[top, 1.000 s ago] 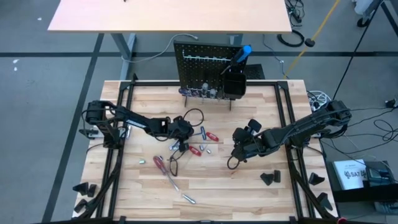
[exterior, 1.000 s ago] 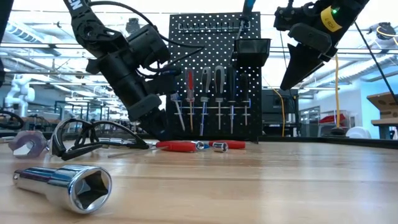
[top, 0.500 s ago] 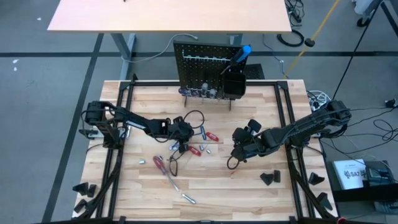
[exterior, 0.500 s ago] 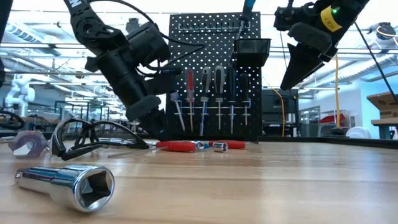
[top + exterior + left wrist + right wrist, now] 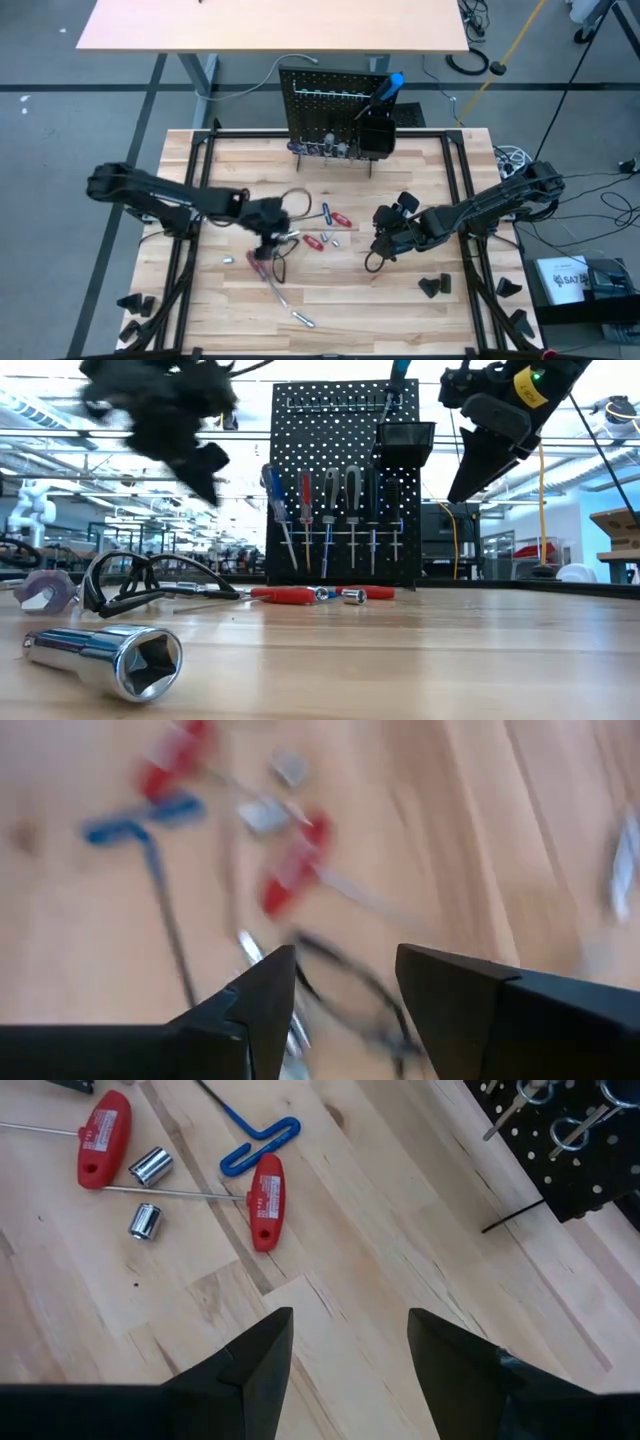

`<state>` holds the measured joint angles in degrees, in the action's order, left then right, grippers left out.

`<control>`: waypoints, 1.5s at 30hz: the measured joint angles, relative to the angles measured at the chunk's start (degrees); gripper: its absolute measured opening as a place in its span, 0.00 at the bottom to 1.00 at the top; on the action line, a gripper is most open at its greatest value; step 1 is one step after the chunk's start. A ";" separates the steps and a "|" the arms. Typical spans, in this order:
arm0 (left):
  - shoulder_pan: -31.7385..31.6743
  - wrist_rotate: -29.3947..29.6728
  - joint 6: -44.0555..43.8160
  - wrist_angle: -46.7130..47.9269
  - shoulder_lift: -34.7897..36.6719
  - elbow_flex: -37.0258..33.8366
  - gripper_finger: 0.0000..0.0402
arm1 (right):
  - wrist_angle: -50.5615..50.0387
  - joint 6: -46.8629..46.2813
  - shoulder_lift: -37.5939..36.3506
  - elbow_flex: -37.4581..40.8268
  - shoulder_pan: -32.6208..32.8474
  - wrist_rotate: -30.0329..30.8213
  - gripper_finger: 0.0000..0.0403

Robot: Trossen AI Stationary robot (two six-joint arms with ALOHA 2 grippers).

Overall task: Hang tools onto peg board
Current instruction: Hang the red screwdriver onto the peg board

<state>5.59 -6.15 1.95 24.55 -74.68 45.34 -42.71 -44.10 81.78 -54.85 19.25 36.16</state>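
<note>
The peg board stands upright at the table's far edge, with several screwdrivers hanging on it and a black bin. Loose tools lie mid-table: red T-handle keys, a blue T-handle key, small sockets and a red-handled screwdriver. My left gripper hovers open above these tools, blurred and high in the low view. My right gripper hangs open over bare wood right of them.
A large chrome socket lies near the table's near edge. A black looped thing, like safety glasses, rests left of the board. Black wedge blocks sit at the near right. Bare wood lies between the loose tools and the board.
My left gripper has risen sharply from table height and gone a little toward the table's left and near edges, uncovering the board's left side in the low view. The loose tools and my right arm have kept still.
</note>
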 joint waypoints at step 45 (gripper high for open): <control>23.74 4.83 13.87 9.13 -18.91 0.55 0.39 | 5.20 4.74 4.20 -0.02 -0.28 0.07 0.48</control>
<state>29.33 -1.32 15.82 33.68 -93.58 45.89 -37.51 -39.35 85.97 -54.87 18.96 36.23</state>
